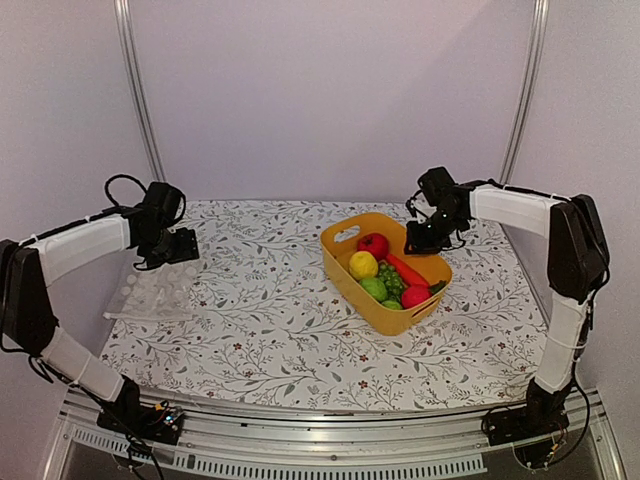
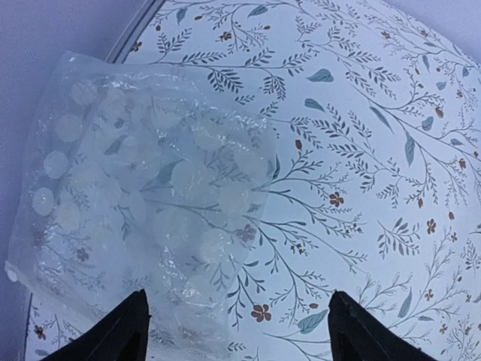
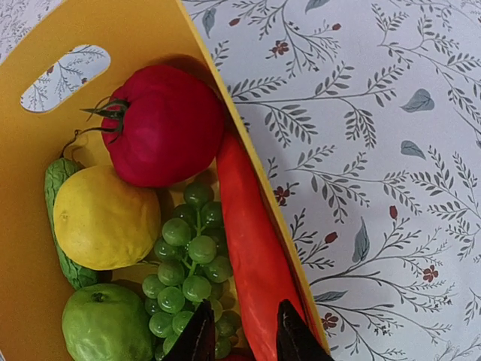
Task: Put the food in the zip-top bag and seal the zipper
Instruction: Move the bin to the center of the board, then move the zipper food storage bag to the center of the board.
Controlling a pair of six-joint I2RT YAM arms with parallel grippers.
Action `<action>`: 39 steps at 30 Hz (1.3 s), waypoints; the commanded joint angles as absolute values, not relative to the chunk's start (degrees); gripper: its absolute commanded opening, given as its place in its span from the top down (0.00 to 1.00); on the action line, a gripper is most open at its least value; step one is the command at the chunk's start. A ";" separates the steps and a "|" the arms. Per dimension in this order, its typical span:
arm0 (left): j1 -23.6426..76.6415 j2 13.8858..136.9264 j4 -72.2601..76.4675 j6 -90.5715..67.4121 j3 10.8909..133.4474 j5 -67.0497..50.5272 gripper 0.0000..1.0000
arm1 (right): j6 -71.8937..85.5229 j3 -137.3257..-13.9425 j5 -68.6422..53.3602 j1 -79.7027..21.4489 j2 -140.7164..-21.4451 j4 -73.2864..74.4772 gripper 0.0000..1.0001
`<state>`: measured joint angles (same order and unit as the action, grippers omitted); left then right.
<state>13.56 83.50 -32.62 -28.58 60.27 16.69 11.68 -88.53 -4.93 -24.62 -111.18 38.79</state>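
The zip-top bag lies flat and empty at the table's left edge, clear with white dots. I cannot make out its zipper. My left gripper hovers over the bag's right edge, open wide with nothing between its fingers. The food sits in a yellow tub: a red fruit, a lemon, an orange-red carrot, green grapes and a green apple. My right gripper hangs over the tub's far right side. Its jaws are narrowly apart above the carrot and grapes, gripping nothing.
The tub has a cut-out handle at its far end and stands right of centre on the floral tablecloth. A bumpy green piece lies under the lemon. Metal frame posts rise at the back corners.
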 commanded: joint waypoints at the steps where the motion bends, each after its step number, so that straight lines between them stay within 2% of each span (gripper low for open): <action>1: 10.15 82.56 -37.65 -36.24 58.01 20.73 0.17 | 14.97 -84.30 -1.17 -22.09 -108.22 38.77 0.73; 8: 5.46 83.64 -35.33 -37.34 54.33 17.21 0.17 | 15.33 -80.40 -6.97 -19.78 -104.63 36.45 0.73; 14: 6.47 85.16 -32.29 -31.84 53.56 9.61 0.24 | 15.01 -81.30 -12.38 -21.24 -99.30 35.21 0.71; 17: 10.08 85.51 -32.94 -27.40 53.62 9.64 0.25 | 14.06 -81.59 -13.15 -22.71 -97.15 34.96 0.69; 21: 14.44 90.68 -38.39 -27.68 55.63 16.89 0.25 | 13.29 -81.74 -14.22 -23.80 -95.05 34.89 0.67; 26: 15.11 98.68 -45.42 -32.26 59.01 27.40 0.31 | 13.40 -81.67 -15.35 -24.29 -94.40 34.89 0.67; 28: 15.32 101.36 -46.01 -33.17 60.04 28.26 0.40 | 13.53 -81.44 -15.49 -24.50 -94.19 34.83 0.67; 33: 17.86 102.40 -42.28 -33.19 61.36 25.27 0.76 | 13.63 -80.26 -16.01 -25.02 -93.65 34.17 0.67; 36: 21.16 103.22 -41.98 -33.71 65.12 20.63 0.91 | 13.45 -79.45 -16.42 -25.46 -93.05 33.71 0.67; 39: 24.64 104.77 -42.34 -37.22 70.24 13.51 0.94 | 13.48 -78.49 -16.60 -25.59 -92.44 33.37 0.67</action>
